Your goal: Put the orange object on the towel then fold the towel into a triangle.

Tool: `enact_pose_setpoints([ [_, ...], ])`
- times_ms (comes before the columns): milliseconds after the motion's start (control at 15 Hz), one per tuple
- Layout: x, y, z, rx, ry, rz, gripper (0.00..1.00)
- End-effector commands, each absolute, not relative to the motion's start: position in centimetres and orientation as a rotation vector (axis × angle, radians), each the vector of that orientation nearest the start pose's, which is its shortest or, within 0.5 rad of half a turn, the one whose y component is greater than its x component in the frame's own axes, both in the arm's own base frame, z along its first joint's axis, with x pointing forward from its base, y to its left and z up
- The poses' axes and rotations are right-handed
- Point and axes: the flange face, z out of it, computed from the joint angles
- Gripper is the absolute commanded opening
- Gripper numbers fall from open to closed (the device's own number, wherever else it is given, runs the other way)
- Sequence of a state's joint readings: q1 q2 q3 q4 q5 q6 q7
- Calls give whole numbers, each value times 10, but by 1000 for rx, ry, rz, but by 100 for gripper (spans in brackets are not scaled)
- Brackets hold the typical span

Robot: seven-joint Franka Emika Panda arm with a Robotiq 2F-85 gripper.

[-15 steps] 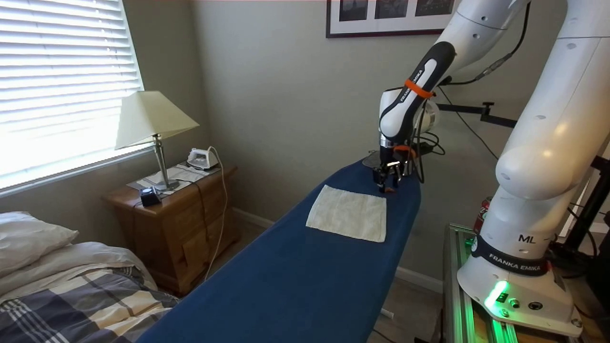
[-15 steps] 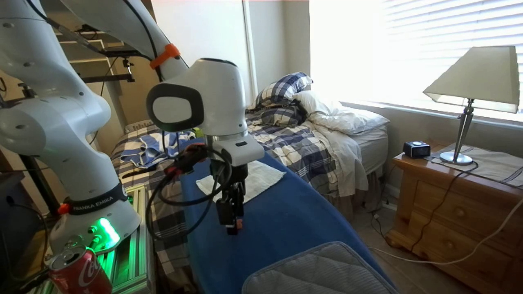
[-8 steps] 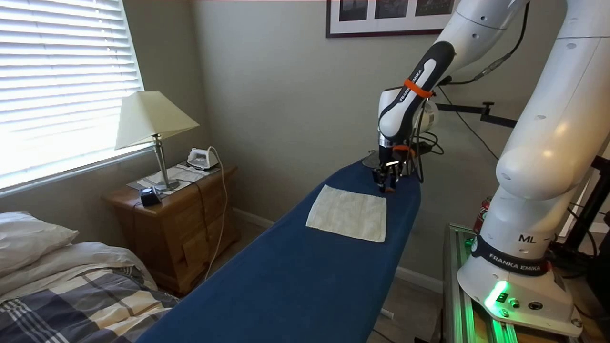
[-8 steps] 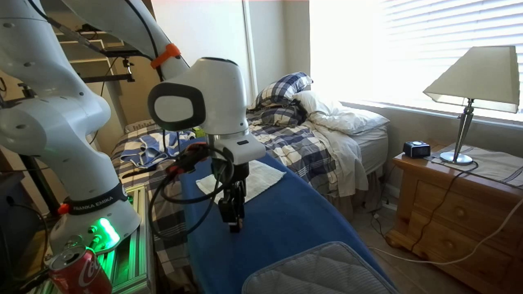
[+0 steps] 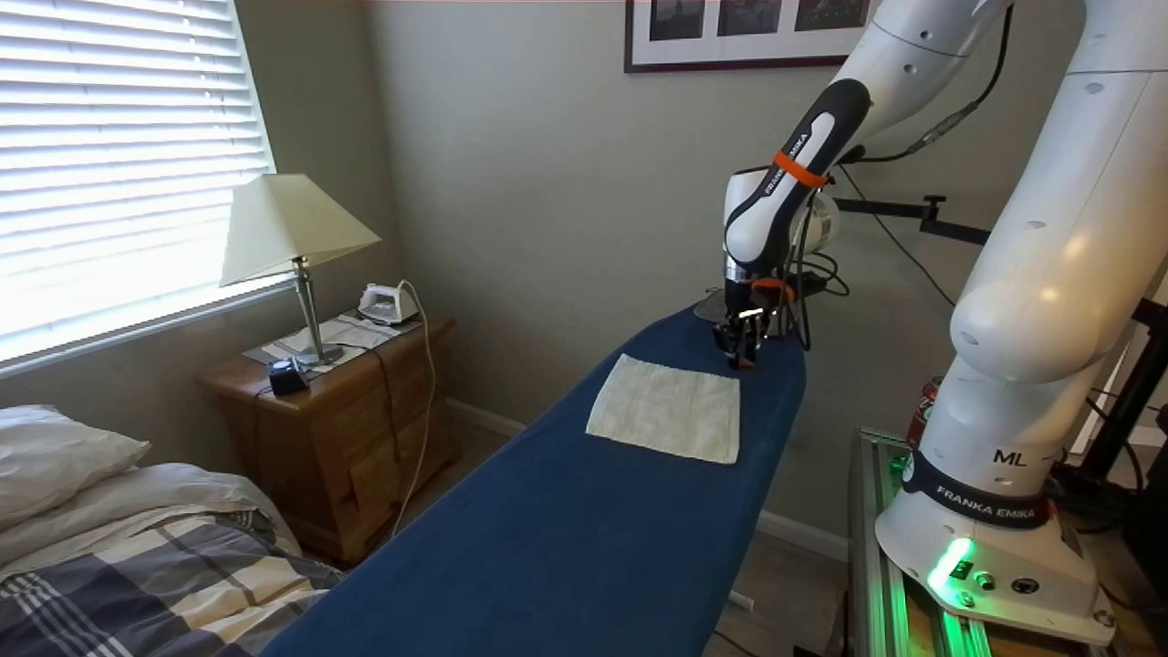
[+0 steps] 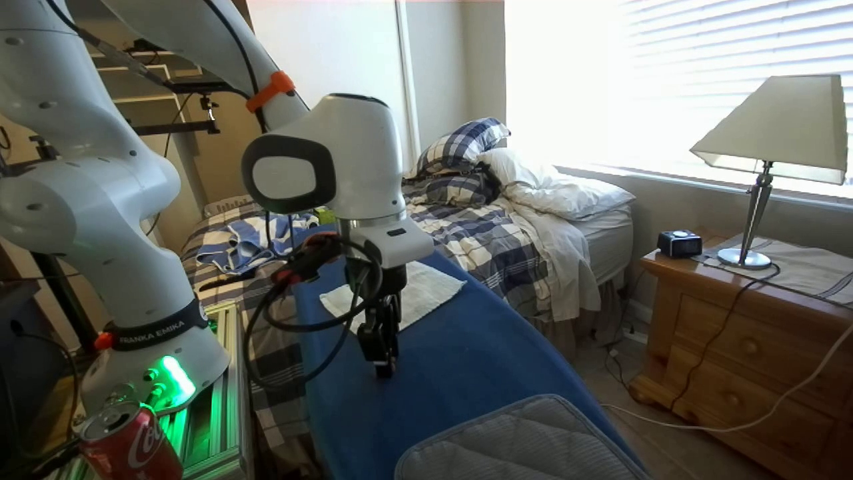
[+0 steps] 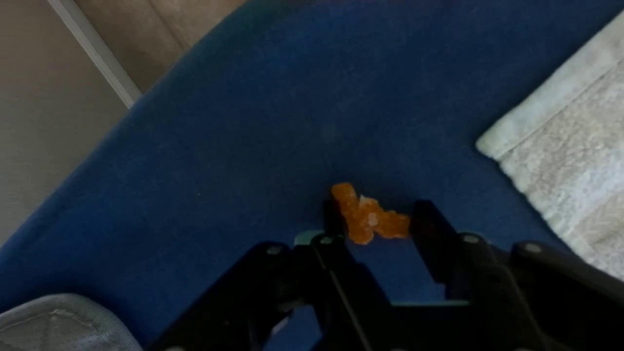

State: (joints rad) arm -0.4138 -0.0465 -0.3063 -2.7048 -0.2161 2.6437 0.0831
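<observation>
The small orange object (image 7: 363, 219), shaped like a little figure with limbs, is between the fingers in the wrist view. It touches the left finger and the right finger (image 7: 431, 234). My gripper (image 7: 376, 214) is shut on it, low over the blue ironing board (image 7: 234, 131). In an exterior view the gripper (image 5: 737, 363) is just beyond the towel, with a bit of the orange object (image 5: 747, 363) showing. In an exterior view the gripper (image 6: 385, 372) mostly hides it. The off-white towel (image 5: 666, 411) lies flat and unfolded on the board; it also shows in the wrist view (image 7: 580, 165).
A grey quilted pad (image 6: 520, 447) lies on the board's end near the gripper. A nightstand (image 5: 338, 438) with a lamp (image 5: 306, 301) and an iron (image 5: 387, 304) stands beside the board. A cable loop (image 6: 250, 360) hangs by the wrist. A red can (image 6: 133, 443) stands near the robot base.
The gripper's fingers have come together on the orange object. The arm has shifted only slightly. The towel has not moved.
</observation>
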Motion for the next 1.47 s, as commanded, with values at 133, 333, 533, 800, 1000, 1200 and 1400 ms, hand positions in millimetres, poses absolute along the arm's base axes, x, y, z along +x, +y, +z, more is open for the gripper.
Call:
enact_pose_setpoints([
  [133,313,-265,241,-3068,970,60,35],
  [333,314,-265,242,-3069,967,58,36],
  [533,315,-264,244,-3072,962,56,37],
  [800,319,-261,249,-3084,946,42,37],
  [1000,326,-260,254,-3094,928,28,34],
  [1200,330,-259,254,-3102,914,31,36],
  [1400,330,-257,252,-3102,908,41,65],
])
